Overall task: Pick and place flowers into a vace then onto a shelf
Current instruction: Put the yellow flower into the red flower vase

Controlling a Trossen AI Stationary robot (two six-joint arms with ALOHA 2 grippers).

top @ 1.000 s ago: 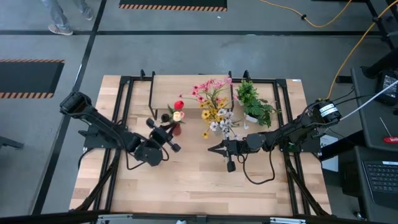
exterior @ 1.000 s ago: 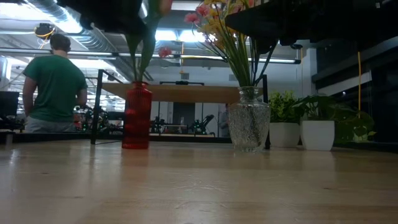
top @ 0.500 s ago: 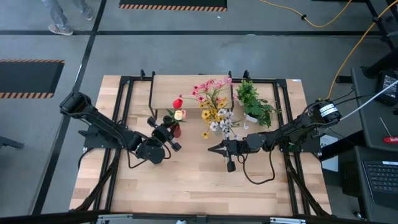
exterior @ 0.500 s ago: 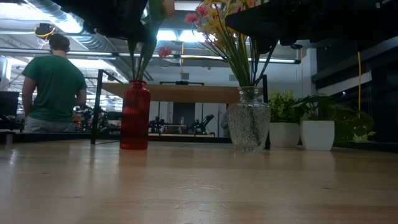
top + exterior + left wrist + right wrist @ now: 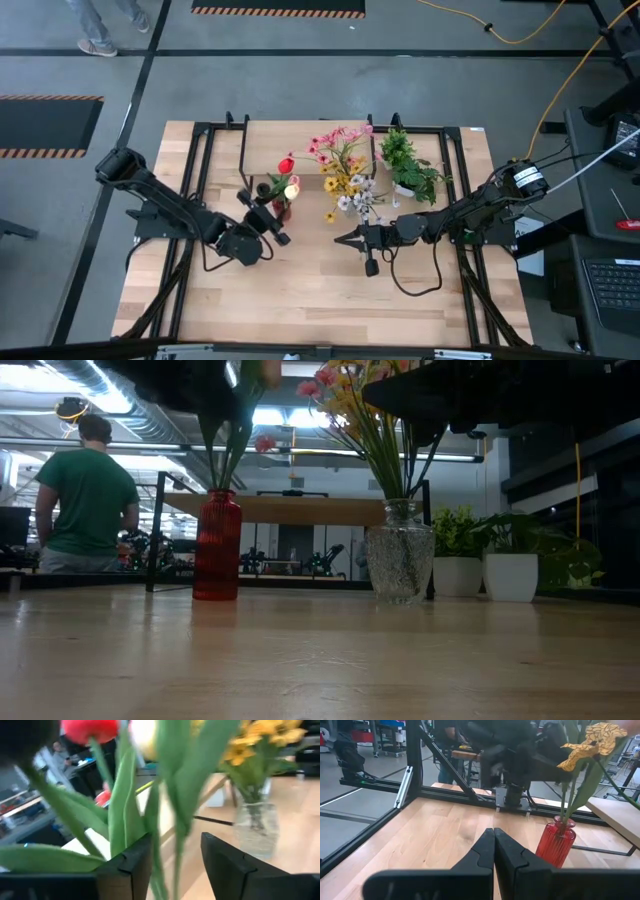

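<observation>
A red vase [image 5: 283,208] [image 5: 217,545] stands on the table and holds flowers [image 5: 288,178], a red bloom and a pale one on green stems [image 5: 160,840]. My left gripper [image 5: 273,212] [image 5: 175,857] is open, level at stem height above the vase, with the stems between its fingers. A clear glass vase [image 5: 400,565] to the right holds pink, yellow and white flowers [image 5: 343,165]. My right gripper [image 5: 338,240] [image 5: 493,842] is shut, level over the table's middle, pointing at the red vase [image 5: 555,845]. The shelf [image 5: 300,510] stands behind the vases. My left gripper's open fingers [image 5: 132,870] stand on either side of the flower stems [image 5: 159,855], coming level from the table's left side and lying across them. One stem runs close along a finger. I cannot tell whether it touches.
A bushy green plant in a white pot [image 5: 410,168] [image 5: 510,575] stands at the back right. Black frame rails [image 5: 200,180] run along the table's sides. A person in a green shirt [image 5: 88,490] stands beyond the table. Bare tabletop [image 5: 300,290] lies toward the near edge.
My left gripper has opened around the stems and let go of them, staying in place. The flowers stand in the red vase with their stems fanned out a little wider than before. My right gripper has kept still.
</observation>
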